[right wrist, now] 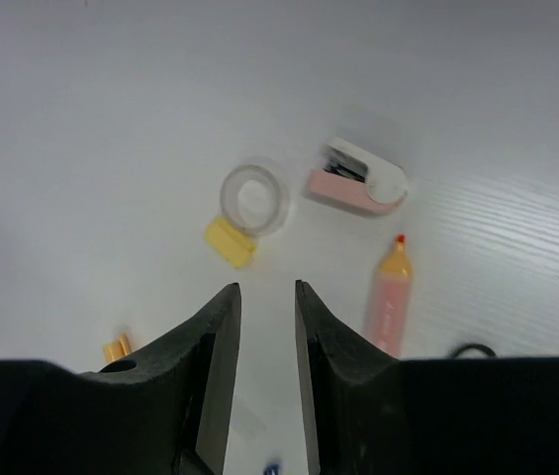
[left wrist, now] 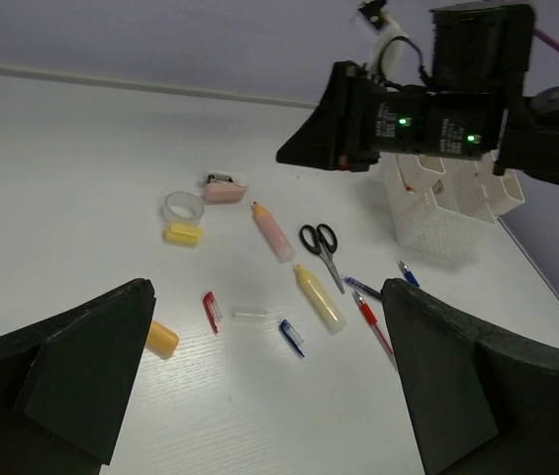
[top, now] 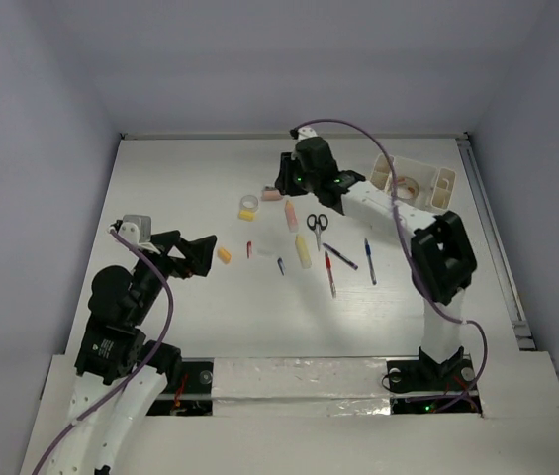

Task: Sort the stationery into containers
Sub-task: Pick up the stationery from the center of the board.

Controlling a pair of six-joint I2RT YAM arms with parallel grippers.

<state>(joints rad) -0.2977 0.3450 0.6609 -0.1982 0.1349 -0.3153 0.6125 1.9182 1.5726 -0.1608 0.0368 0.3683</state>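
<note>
Table [top: 160, 198]: white, with stationery strewn across it between the two grippers in the overhead view.
Organizer [top: 427, 183]: cream-white, stood behind and to the side of the right gripper. Only the overhead view looked down into its compartments, and only the left wrist view showed its gridded wall.
Right arm [top: 442, 257]: stretched far across the table, elbow raised, wrist tipped down over the far end of the scatter.
Left arm [top: 121, 327]: folded back near its base, its wrist high and aimed forward.
Left gripper [left wrist: 267, 292]: fingers spread wide and empty, framing the scatter.
Right gripper [right wrist: 267, 289]: fingers a narrow gap apart with nothing between them, a gap seen only by its own camera.
Scissors [left wrist: 321, 242]: black-handled, lay flat ahead of the left gripper.
Pink marker [right wrist: 390, 297]: just right of the right gripper's fingertips.
Tape roll [right wrist: 254, 198]: ahead of those fingertips, touching a yellow block [right wrist: 231, 242].
Pink-and-white block [right wrist: 358, 183]: ahead and to the right.
Orange block [left wrist: 161, 338]: just beside one finger of the left gripper.
</note>
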